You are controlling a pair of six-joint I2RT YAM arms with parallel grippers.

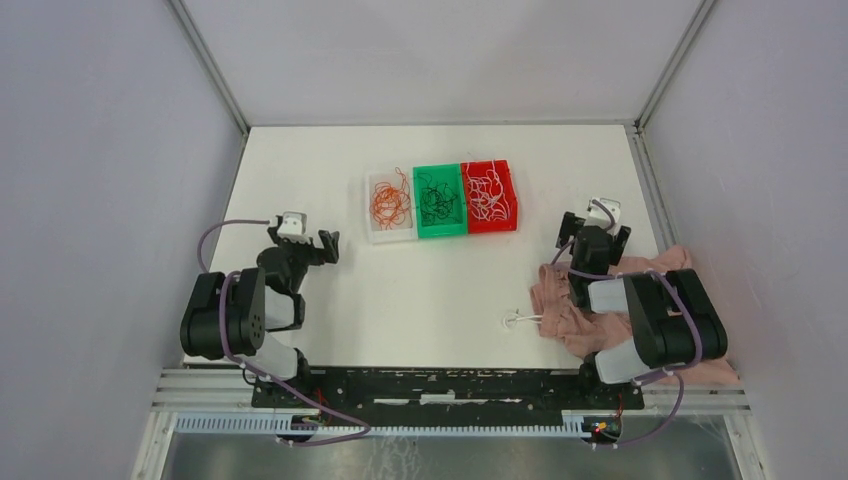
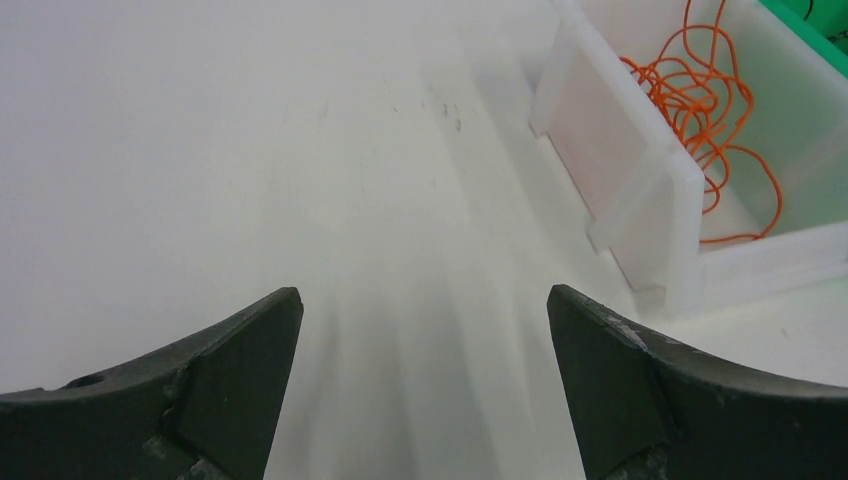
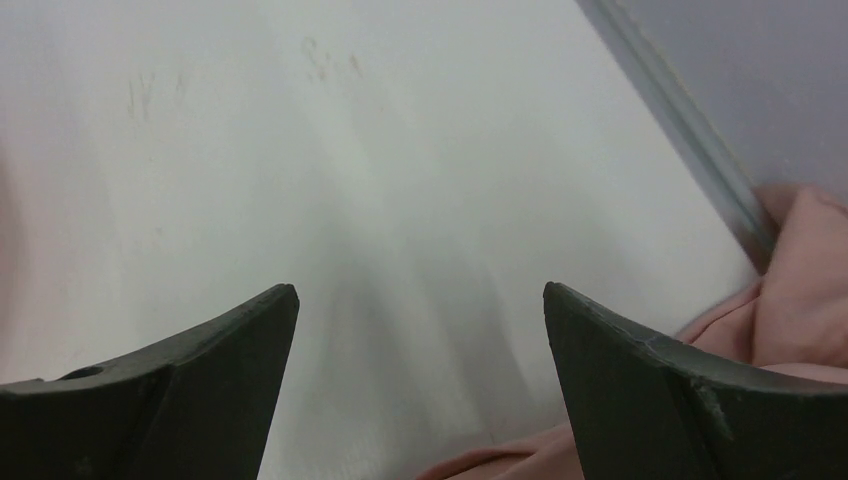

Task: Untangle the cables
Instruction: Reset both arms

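The cables lie sorted by colour in three bins at the table's middle back: orange cables (image 1: 391, 203) in a white bin (image 1: 372, 227), black cables (image 1: 437, 199) in a green bin (image 1: 440, 231), white cables (image 1: 488, 194) in a red bin (image 1: 497, 224). In the left wrist view the orange cables (image 2: 700, 105) show inside the white bin (image 2: 640, 190) ahead and to the right. My left gripper (image 1: 328, 246) (image 2: 424, 300) stands open and empty over bare table, left of the bins. My right gripper (image 1: 592, 232) (image 3: 420, 295) is open and empty too, right of the bins.
A pink cloth (image 1: 566, 305) (image 3: 790, 290) lies crumpled at the right, under the right arm. Its white drawstring (image 1: 520, 320) pokes out on the table at the cloth's left edge. Grey walls close in the table on three sides.
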